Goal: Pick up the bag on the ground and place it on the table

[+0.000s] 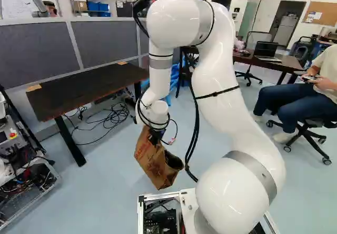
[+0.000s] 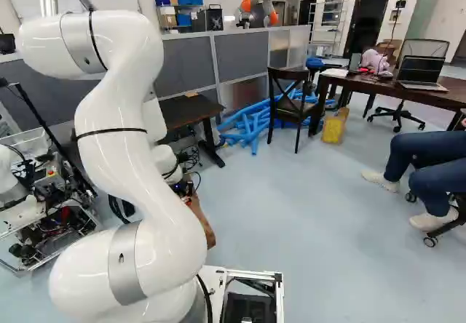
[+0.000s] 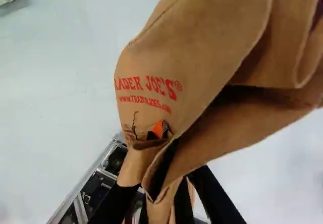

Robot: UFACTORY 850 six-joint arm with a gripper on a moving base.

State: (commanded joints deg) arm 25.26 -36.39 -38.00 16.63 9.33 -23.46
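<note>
Beneath the arm's wrist in the left base view, my black gripper [image 1: 155, 136] is shut on the brown paper bag [image 1: 159, 164], which hangs tilted above the floor. Close up in the wrist view, the bag [image 3: 202, 42] is creased and folded, its gathered paper pinched by the gripper [image 3: 160, 191]; an orange pad partly shows through the folds, and the paper hides much of the fingertips. The dark table [image 1: 87, 86] stands by the grey partition, left of the bag in the left base view. Behind the arm in the right base view, part of the bag [image 2: 200, 225] shows.
Cables [image 1: 113, 119] lie under and beside the table. Another robot [image 2: 11, 185] and its equipment cart [image 1: 23, 184] are at the left. Blue tubes [image 2: 255, 123], a chair [image 2: 291, 105] and a desk with a laptop [image 2: 421, 72] are farther off. A person sits at the right.
</note>
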